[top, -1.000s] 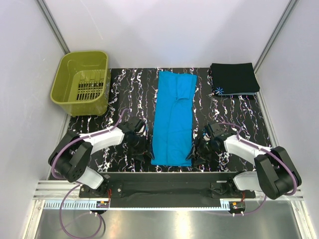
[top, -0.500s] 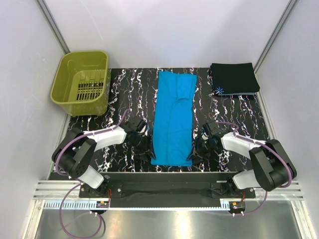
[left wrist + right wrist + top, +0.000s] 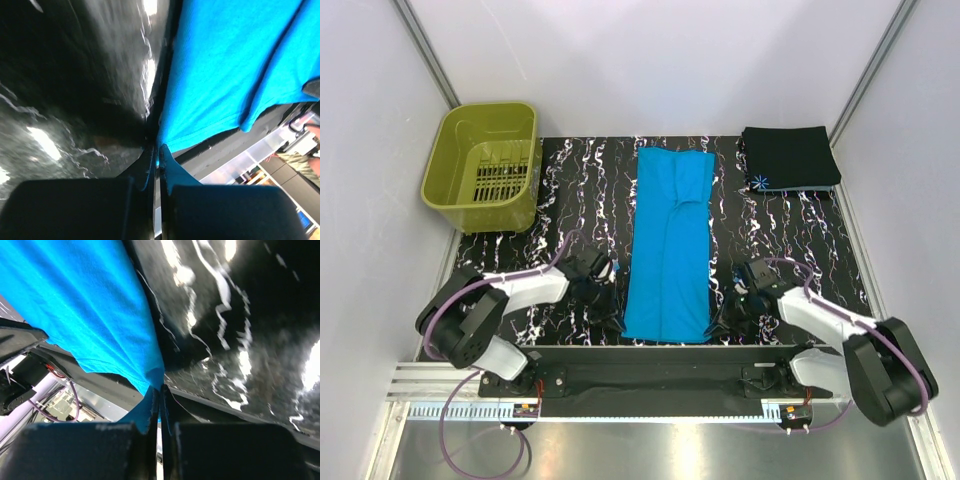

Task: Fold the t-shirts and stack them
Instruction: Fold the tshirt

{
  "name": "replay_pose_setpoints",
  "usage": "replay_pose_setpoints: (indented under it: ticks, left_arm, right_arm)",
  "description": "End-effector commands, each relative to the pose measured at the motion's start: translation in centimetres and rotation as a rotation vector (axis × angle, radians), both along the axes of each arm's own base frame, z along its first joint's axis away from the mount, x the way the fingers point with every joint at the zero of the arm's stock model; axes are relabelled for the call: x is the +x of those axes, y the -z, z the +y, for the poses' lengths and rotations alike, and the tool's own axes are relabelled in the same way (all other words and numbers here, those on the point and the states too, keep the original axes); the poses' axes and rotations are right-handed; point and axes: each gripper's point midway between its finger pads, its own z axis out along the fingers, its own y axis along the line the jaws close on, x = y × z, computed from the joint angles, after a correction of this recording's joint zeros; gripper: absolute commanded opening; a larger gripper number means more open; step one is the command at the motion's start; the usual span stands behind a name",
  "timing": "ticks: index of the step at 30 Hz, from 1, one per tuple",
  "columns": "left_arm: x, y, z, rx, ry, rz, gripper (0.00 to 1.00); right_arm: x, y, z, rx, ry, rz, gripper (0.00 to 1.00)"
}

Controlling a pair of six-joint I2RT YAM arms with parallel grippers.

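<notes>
Top external view: the turquoise t-shirt point(image 3: 668, 245), folded to a long strip, lies mid-table with its hem at the near edge. The left gripper point(image 3: 612, 312) and right gripper point(image 3: 718, 325) each pinch a near corner (jaws clamped on cloth). The crosswise fold appears in hand; the next move calls for drawing both corners further toward the near edge.

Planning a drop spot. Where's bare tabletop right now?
Free: strip between olive basket and turquoise shirt; patch between that shirt and black shirt. Crowded: near edge, where left hand and right hand pinch the turquoise shirt's corners.
</notes>
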Motion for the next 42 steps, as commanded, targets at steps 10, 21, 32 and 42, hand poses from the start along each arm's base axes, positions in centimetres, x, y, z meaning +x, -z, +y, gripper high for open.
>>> replay_pose_setpoints:
  ticks: [10, 21, 32, 42]
  left_arm:
    - [-4.6, -2.3, -2.6, -0.102, 0.016, 0.027, 0.0]
    - [5.0, -8.3, -3.3, -0.152, -0.156, -0.142, 0.0]
    - [19.0, -8.4, -2.8, -0.084, -0.228, -0.204, 0.0]
    - [26.5, -8.6, -2.8, -0.124, -0.264, -0.216, 0.0]
  right_arm:
    - [-3.1, -1.4, -0.4, 0.074, 0.074, 0.02, 0.0]
    - [4.7, -5.7, -0.8, -0.059, 0.028, -0.089, 0.0]
    - [21.2, -7.2, -1.2, -0.069, -0.019, -0.15, 0.0]
    - [28.5, -6.9, -1.7, -0.022, 0.013, -0.15, 0.0]
